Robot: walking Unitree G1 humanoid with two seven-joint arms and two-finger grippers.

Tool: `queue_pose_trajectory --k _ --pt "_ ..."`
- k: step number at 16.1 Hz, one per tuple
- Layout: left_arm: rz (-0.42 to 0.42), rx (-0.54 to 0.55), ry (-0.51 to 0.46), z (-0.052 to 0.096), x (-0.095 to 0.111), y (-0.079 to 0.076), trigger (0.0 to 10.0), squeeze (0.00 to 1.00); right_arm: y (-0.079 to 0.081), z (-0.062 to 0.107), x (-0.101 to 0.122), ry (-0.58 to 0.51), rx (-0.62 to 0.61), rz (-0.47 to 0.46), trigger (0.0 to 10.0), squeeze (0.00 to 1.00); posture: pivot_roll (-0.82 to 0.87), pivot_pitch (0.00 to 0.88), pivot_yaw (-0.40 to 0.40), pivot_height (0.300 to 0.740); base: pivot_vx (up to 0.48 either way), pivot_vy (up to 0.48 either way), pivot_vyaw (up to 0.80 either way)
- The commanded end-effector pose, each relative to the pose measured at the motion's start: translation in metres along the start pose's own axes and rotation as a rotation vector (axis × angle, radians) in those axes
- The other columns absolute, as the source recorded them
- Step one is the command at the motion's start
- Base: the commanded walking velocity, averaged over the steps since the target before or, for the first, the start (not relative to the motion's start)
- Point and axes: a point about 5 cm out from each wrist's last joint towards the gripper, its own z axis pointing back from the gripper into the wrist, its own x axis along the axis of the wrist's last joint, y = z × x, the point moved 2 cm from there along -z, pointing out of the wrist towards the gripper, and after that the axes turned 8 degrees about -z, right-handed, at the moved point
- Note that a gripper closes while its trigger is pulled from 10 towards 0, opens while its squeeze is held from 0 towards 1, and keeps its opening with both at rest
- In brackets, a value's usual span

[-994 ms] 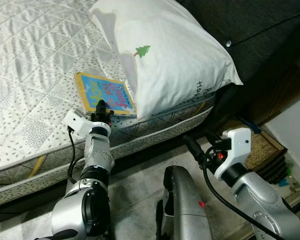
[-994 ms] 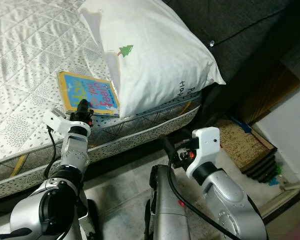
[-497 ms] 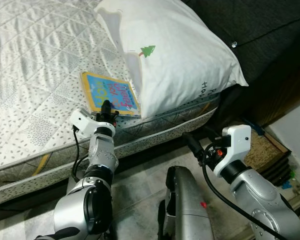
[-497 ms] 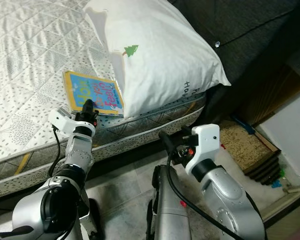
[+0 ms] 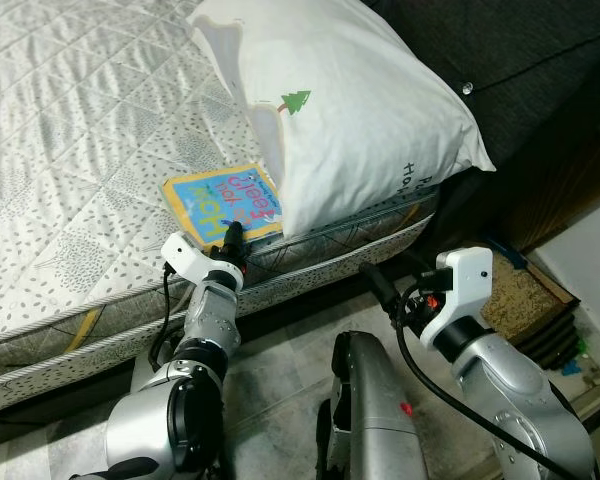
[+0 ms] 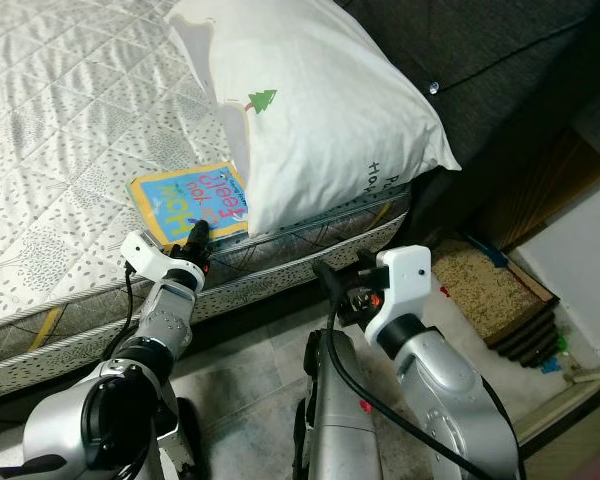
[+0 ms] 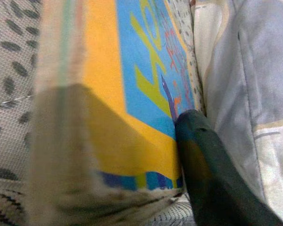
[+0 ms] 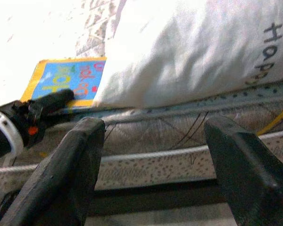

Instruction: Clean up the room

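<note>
Evenly bright over the bed (image 5: 70,150) and pillow (image 5: 350,110), dim toward 2 o'clock by the dark headboard (image 5: 540,60). Sharp head views, no motion blur. Blown out white at 10 o'clock in the right wrist view. Soft, out of focus up close on the book (image 7: 132,94) and left pincer's finger (image 7: 212,179).
</note>
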Motion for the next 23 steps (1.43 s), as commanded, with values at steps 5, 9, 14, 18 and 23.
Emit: queue_pose_trajectory --k 5,9,14,18,23 --pt "-0.161 0.056 0.072 -0.002 0.013 0.020 10.0 1.00 -0.001 -0.010 -0.003 -0.015 0.010 0.006 10.0 0.00 -0.22 0.154 -0.071 0.528 0.000 0.000 0.00" --pt "-0.304 0.083 0.132 -0.004 0.020 0.027 10.0 1.00 -0.002 -0.017 -0.006 -0.026 0.012 0.006 10.0 0.00 -0.19 0.127 -0.064 0.528 0.000 0.000 0.00" --pt "-0.542 0.178 0.244 -0.010 0.028 0.029 10.0 1.00 -0.005 -0.028 -0.005 -0.044 0.021 0.011 10.0 0.00 -0.17 0.098 -0.051 0.528 0.000 0.000 0.00" --pt "-0.607 0.246 0.227 -0.012 0.048 0.035 10.0 1.00 -0.005 -0.034 -0.007 -0.056 0.033 -0.001 10.0 0.00 -0.13 0.082 -0.037 0.528 0.000 0.000 0.00" --pt "-0.695 0.244 0.290 -0.009 0.040 0.039 10.0 1.00 -0.002 -0.041 -0.010 -0.061 0.058 -0.010 10.0 0.00 -0.10 0.069 -0.027 0.528 0.000 0.000 0.00"
